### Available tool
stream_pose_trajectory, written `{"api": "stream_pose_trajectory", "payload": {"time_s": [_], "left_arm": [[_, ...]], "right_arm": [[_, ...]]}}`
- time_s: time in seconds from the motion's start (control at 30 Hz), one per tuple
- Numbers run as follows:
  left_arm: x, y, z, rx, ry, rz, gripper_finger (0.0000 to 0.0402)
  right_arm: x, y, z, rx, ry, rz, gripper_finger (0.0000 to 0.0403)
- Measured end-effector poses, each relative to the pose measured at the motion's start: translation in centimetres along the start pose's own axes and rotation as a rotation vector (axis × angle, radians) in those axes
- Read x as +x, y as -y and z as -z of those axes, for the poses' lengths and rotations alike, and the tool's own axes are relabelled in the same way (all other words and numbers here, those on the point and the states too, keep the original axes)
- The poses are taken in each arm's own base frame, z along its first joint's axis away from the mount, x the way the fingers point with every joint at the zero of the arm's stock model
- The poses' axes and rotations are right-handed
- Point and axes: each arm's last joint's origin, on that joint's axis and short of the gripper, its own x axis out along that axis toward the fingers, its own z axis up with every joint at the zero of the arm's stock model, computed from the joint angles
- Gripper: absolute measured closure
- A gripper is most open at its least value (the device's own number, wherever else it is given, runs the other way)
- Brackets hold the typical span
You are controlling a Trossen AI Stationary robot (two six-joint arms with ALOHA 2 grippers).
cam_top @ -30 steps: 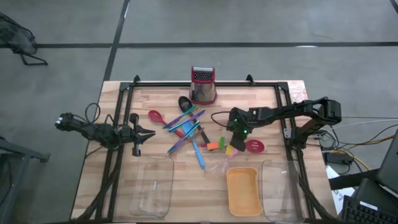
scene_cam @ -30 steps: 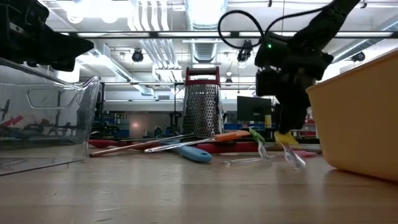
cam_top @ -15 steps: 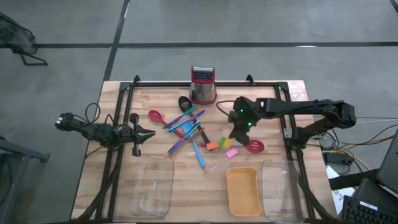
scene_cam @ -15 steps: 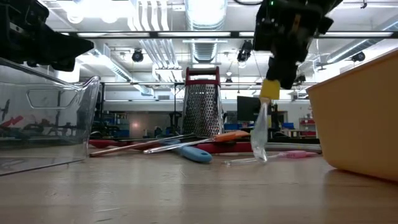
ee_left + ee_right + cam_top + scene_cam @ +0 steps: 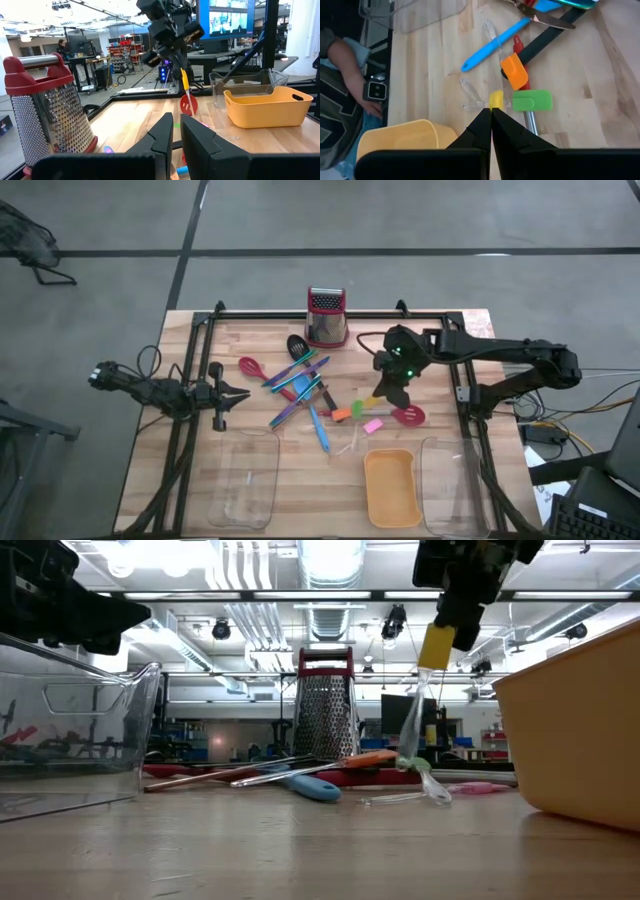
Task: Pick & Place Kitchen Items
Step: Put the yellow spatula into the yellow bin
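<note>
My right gripper (image 5: 393,392) hangs above the table's right middle, shut on a clear utensil with a yellow end (image 5: 436,644). Its clear part (image 5: 412,735) hangs down toward the table. An orange piece (image 5: 342,416), a green piece (image 5: 358,411) and a pink piece (image 5: 373,425) lie on the table below. A pile of red, blue, black and purple utensils (image 5: 300,385) lies at the middle. My left gripper (image 5: 246,393) waits at the left, empty, with a narrow gap between its fingers (image 5: 167,132). My right gripper pinches the utensil's yellow end (image 5: 495,99) between its two fingers, which come from above and point down. The clear part hangs tilted below the fingers. Its lower tip (image 5: 436,790) is at table height; whether it touches the table I cannot tell.
A metal grater with a red top (image 5: 326,317) stands at the far middle. An orange tray (image 5: 390,485) sits at the near right between two clear trays (image 5: 245,480) (image 5: 445,485). A red slotted spatula (image 5: 408,415) lies near the right gripper. A person (image 5: 340,90) shows beyond the table.
My right gripper has risen and gone a little toward the far edge, still shut on the yellow end. The yellow end has lifted off the table, and the clear part now hangs below it instead of lying flat.
</note>
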Motion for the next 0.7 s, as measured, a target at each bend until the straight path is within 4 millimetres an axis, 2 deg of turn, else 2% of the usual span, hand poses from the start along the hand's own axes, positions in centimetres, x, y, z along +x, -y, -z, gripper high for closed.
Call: {"api": "stream_pose_trajectory", "payload": {"time_s": [0.37,0.7], "left_arm": [[0.0,0.0,0.0,0.000,0.000,0.000,0.0360],[0.0,0.0,0.0,0.000,0.000,0.001,0.0360]], "right_arm": [[-2.2,-1.4,-1.1,-0.001,-0.018,-0.002,0.0395],[-4.5,-4.0,-2.1,0.018,-0.048,-0.170,0.0395]]}}
